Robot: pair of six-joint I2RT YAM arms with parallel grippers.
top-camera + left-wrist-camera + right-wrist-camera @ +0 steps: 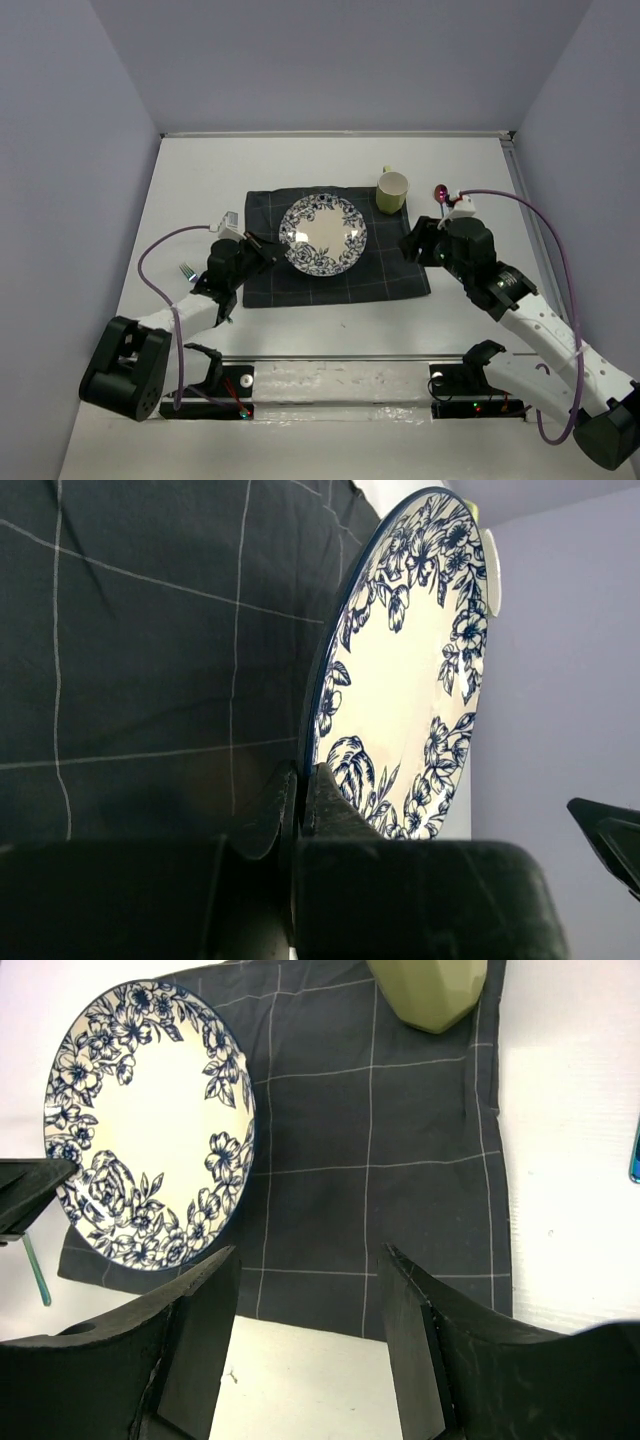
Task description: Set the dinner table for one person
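ok so, starting closest in: the left gripper (264, 245) is pinched almost fully closed. On its wrist cam the rim of the plate (322, 234) runs straight into the thin slot between the two fingers, so it's got the plate by the edge nearest that hand. The plate is lifted off the cloth. Behind that hand, off to its outer side, there's a small silvery fork (186, 270) on bare white.

The right gripper (410, 246) is spread wide with nothing in it, over the right-hand part of the dark grid cloth (390, 272). Its wrist cam shows only cloth and bare tabletop in the gap between the fingers. Ahead of it and to its left is the plate, blue flowers round a cream middle, held up above the cloth. The tip of the left hand's finger pokes in just past that.

Further out from the right hand, ahead and a touch to its right, a pale green mug (392, 190) stands upright on the far corner of the cloth. Just beyond the right wrist on its far side there's a magenta utensil (443, 193) with a spoon-shaped head, on bare tabletop near the mug.

The dinner table (200, 180) itself is the big white top under both hands. It runs out past the cloth on every side of them, up to the lavender walls (90, 150).
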